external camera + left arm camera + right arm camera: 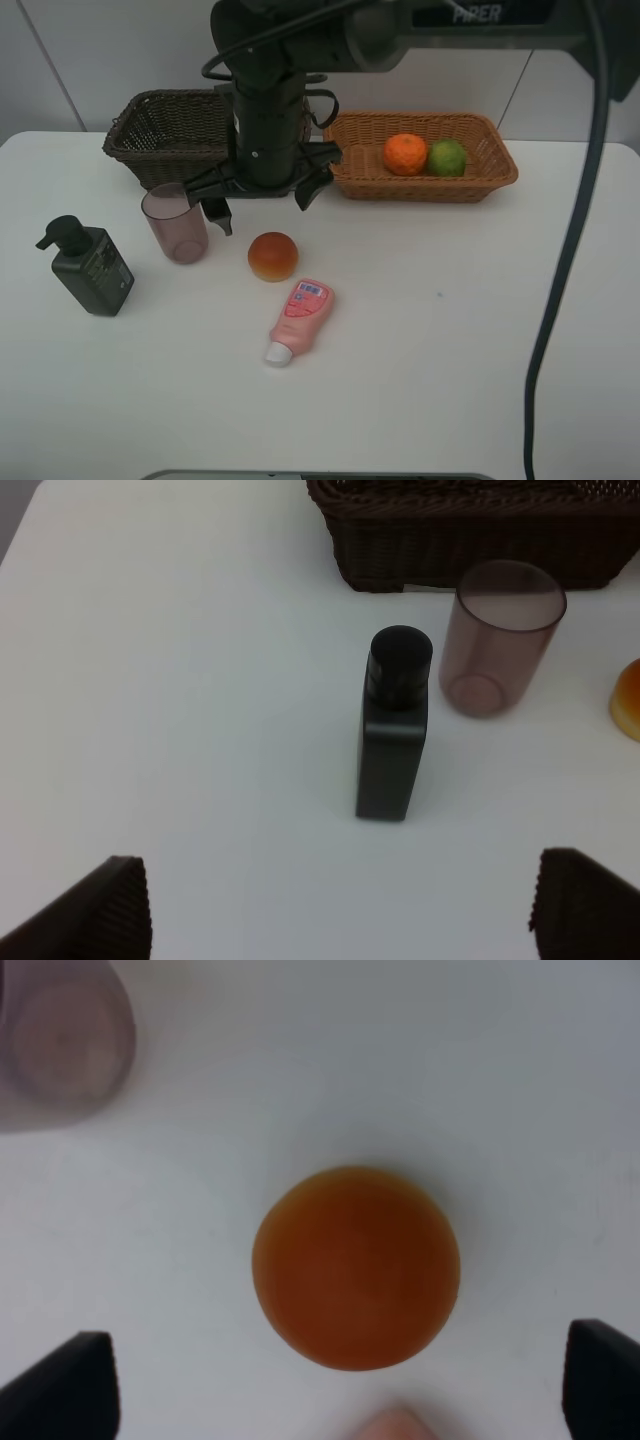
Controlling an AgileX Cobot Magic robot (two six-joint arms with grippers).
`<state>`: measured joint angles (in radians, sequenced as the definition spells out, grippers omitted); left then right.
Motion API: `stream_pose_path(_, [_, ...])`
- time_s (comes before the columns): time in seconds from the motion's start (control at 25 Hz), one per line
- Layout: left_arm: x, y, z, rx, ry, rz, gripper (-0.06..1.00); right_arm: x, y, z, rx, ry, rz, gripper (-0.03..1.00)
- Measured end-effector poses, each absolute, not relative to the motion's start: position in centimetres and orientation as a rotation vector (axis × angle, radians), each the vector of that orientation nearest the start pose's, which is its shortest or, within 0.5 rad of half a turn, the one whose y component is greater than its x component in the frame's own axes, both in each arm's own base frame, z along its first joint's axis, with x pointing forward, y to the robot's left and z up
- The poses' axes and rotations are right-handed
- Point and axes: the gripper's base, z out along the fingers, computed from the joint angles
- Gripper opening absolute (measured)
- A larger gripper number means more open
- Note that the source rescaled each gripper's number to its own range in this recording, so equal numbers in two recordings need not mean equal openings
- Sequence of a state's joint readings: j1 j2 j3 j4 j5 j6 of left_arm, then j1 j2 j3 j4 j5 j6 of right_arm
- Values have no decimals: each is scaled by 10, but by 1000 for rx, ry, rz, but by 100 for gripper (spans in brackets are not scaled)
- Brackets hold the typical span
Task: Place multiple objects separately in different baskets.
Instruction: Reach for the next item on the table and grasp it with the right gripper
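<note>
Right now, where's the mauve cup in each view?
Exterior high: mauve cup stands between the pump bottle and the orange-brown bun.
Left wrist: mauve cup in front of the dark basket, beside the pump bottle.
Right wrist: mauve cup cut off at the frame edge, apart from the orange-brown bun.
Shared landmark: orange-brown bun.

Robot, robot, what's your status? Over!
Left gripper open, right gripper open. Right hovers over orange-brown bun. Mauve cup beside it, not touching.

High overview; downward wrist close-ups; common cup (pixel 500 645).
</note>
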<state>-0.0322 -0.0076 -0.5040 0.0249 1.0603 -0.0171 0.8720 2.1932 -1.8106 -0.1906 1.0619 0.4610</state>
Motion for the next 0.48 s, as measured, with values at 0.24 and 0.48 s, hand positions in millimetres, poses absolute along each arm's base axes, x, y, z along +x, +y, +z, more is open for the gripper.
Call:
stream_pose_path(0.24, [-6,2,278,14,2032,-1,98,310,343,191,-700,2763,-34,96])
stream_pose_path(0.48, [-6,2,278,14,2032,-1,98,311,344,185,-704,2766,-36,96])
